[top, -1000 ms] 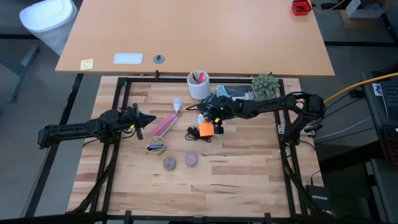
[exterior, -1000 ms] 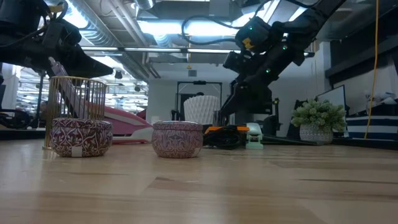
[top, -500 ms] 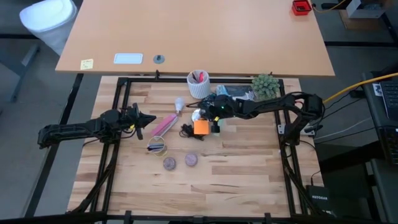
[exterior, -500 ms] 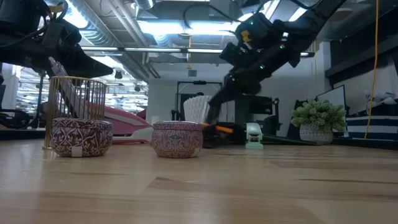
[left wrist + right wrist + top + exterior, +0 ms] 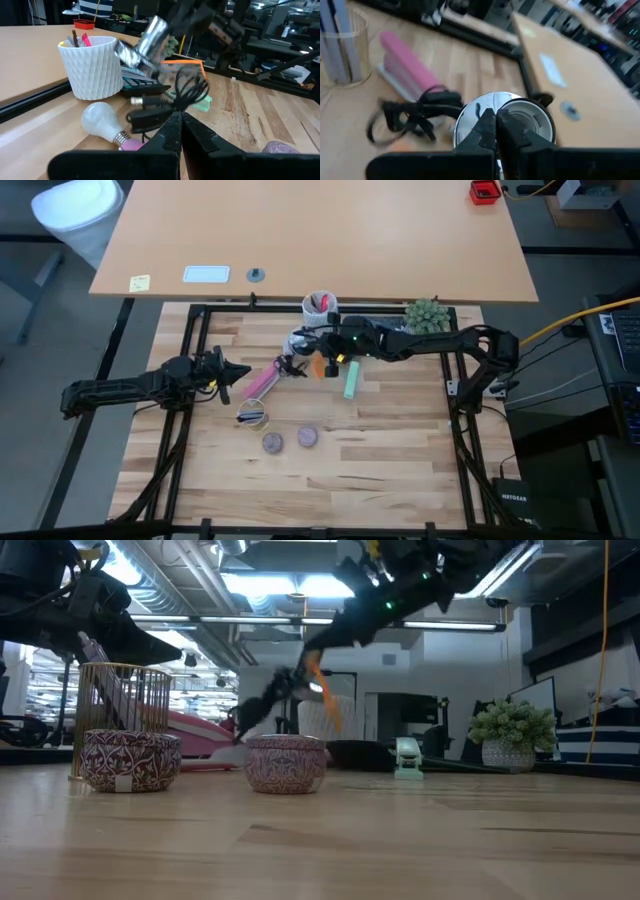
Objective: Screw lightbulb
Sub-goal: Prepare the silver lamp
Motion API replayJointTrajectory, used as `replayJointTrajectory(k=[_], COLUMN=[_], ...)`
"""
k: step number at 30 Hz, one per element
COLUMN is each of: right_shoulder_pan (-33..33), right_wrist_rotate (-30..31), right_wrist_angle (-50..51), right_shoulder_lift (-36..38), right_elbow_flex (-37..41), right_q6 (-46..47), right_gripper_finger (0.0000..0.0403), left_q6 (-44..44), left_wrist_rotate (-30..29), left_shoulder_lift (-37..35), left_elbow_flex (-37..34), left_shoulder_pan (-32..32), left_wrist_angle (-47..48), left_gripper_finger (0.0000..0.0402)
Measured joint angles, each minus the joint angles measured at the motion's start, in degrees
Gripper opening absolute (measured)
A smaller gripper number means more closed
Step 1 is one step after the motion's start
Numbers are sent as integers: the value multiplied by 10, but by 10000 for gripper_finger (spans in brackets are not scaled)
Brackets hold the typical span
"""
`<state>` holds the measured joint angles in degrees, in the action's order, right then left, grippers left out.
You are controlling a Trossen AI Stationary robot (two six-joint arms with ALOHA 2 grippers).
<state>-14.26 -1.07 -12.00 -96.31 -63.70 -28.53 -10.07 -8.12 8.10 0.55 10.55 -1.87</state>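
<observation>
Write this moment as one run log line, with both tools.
right tool: shut on lamp socket, held above table, cord hanging | left tool: shut, waiting at left | lightbulb: lying on table, not screwed in

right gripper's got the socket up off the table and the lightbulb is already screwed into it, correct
Not quite. The right gripper does hold the socket up off the table, but the lightbulb is not screwed into it. The left wrist view shows it lying on the table beside the cup.
</observation>
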Motion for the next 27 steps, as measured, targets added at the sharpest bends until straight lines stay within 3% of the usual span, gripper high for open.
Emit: replayJointTrajectory(k=[9,13,20,27], right_shoulder_pan=[8,41,116,178], right_wrist_rotate=[24,26,92,149], right_wrist_angle=[84,193,408,528], right_shoulder_lift=[1,1,1,2], right_elbow_flex=[-53,-75,-121,-147], right_q6=[-27,-51,-65,-14], right_gripper_finger=[3,2,2,2], left_q6=[0,0,0,0], left_wrist_rotate=[0,0,0,0], left_shoulder_lift=[0,0,0,0], left_elbow_flex=[0,0,0,0], left_shoulder_pan=[0,0,0,0], left_wrist_angle=[0,0,0,0], left_gripper_finger=[1,1,1,1])
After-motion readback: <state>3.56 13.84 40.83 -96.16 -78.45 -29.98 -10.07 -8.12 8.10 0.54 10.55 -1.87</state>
